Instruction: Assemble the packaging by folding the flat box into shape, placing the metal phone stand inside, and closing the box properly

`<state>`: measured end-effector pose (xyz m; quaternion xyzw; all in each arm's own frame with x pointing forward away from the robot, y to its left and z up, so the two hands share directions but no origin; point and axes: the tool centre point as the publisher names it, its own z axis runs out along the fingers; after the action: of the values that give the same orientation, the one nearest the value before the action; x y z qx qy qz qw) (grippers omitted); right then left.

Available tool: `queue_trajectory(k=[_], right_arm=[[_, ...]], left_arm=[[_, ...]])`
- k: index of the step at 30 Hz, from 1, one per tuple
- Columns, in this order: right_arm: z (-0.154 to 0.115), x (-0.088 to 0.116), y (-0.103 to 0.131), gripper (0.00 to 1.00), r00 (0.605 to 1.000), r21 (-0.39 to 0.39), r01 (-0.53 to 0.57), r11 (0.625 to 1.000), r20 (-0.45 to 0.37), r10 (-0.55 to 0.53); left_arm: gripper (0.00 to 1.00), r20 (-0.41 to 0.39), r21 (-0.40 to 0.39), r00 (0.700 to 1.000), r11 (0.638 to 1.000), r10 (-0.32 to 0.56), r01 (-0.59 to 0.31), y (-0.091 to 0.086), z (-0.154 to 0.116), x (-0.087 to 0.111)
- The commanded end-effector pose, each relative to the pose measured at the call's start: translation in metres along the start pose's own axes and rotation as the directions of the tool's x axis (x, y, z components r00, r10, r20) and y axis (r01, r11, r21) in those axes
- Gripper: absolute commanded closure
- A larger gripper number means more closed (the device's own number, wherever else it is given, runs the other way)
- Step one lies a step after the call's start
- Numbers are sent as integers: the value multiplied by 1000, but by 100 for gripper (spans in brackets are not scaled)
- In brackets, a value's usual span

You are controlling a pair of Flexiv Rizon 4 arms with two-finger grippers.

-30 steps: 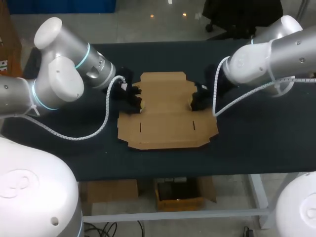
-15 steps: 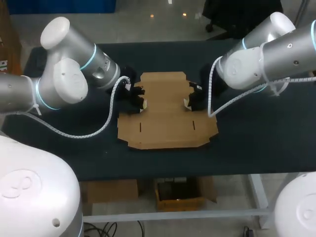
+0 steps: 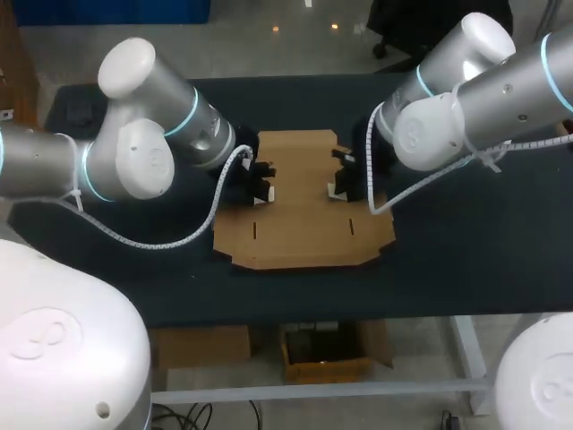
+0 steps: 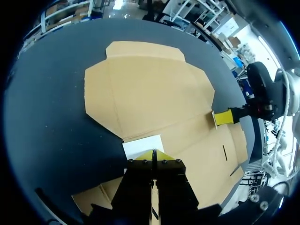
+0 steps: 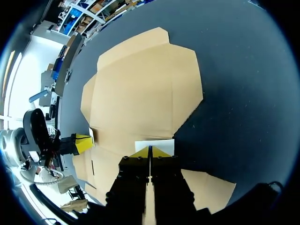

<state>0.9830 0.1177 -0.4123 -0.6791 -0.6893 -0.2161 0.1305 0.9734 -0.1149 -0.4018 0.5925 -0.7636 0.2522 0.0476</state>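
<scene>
Flat cardboard box (image 3: 304, 215) lying on table (image 3: 466, 242), left pincer (image 4: 153, 153) and right pincer (image 5: 150, 151), both fully closed, pressing against the box's raised side flaps (image 4: 143, 145).

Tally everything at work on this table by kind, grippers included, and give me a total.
flat cardboard box: 1
grippers: 2 (left gripper, right gripper)
Total: 3

Bright, even light; soft shadows.
</scene>
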Motion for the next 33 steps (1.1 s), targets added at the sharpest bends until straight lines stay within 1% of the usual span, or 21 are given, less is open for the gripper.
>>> queue_trajectory(k=[1, 10, 15, 18, 21, 24, 25, 26, 27, 28, 29, 30, 31, 32, 33], right_arm=[[5, 2, 0, 100, 999, -5, -9, 1000, 52, 9], [14, -1, 0, 100, 995, 20, -39, 999, 88, 37], [20, -5, -1, 100, 986, 33, -92, 995, 143, 86], [21, -6, -2, 100, 984, 33, -104, 994, 149, 98], [16, -7, -4, 100, 986, 20, -102, 995, 132, 99], [5, -8, -6, 100, 995, 2, -79, 997, 57, 79], [1, -9, -7, 100, 998, -2, -66, 998, 14, 66], [-4, -11, -7, 100, 998, -6, -53, 999, -31, 53], [-9, -13, -7, 100, 997, -18, -58, 998, -49, 57], [-14, -16, -7, 100, 995, -25, -56, 998, -86, 54], [-18, -18, -7, 100, 991, -25, -39, 999, -130, 36], [-23, -21, -7, 100, 990, -39, -52, 998, -130, 46], [-26, -23, -7, 100, 989, -45, -59, 997, -138, 53], [-30, -26, -6, 100, 984, -42, -51, 998, -175, 43], [-34, -29, -6, 100, 981, -45, -46, 998, -192, 36]], left_arm=[[100, 57, 0, 998, 1000, -6, 6, -1, 6, 3], [100, 101, -5, 994, 1000, -29, 30, -2, 12, 1], [100, 134, -19, 989, 998, -60, 63, -1, 14, 0], [100, 138, -28, 988, 997, -72, 76, -1, 13, -2], [100, 131, -25, 988, 996, -82, 86, 0, 9, -4], [100, 95, -14, 991, 996, -89, 91, -1, -1, -6], [100, 86, -6, 992, 996, -93, 94, -1, -5, -7], [100, 57, -14, 994, 996, -91, 92, -2, -9, -9], [100, 45, -14, 995, 996, -92, 93, -3, -13, -10], [100, 41, -6, 994, 995, -98, 98, -4, -17, -11], [100, 16, -14, 995, 995, -97, 97, -5, -21, -13], [100, -8, -23, 995, 995, -97, 97, -6, -25, -15], [100, -13, -22, 995, 994, -103, 103, -7, -28, -17], [100, -31, -29, 994, 994, -108, 107, -9, -31, -19], [100, -47, -37, 993, 994, -107, 106, -10, -34, -21]])
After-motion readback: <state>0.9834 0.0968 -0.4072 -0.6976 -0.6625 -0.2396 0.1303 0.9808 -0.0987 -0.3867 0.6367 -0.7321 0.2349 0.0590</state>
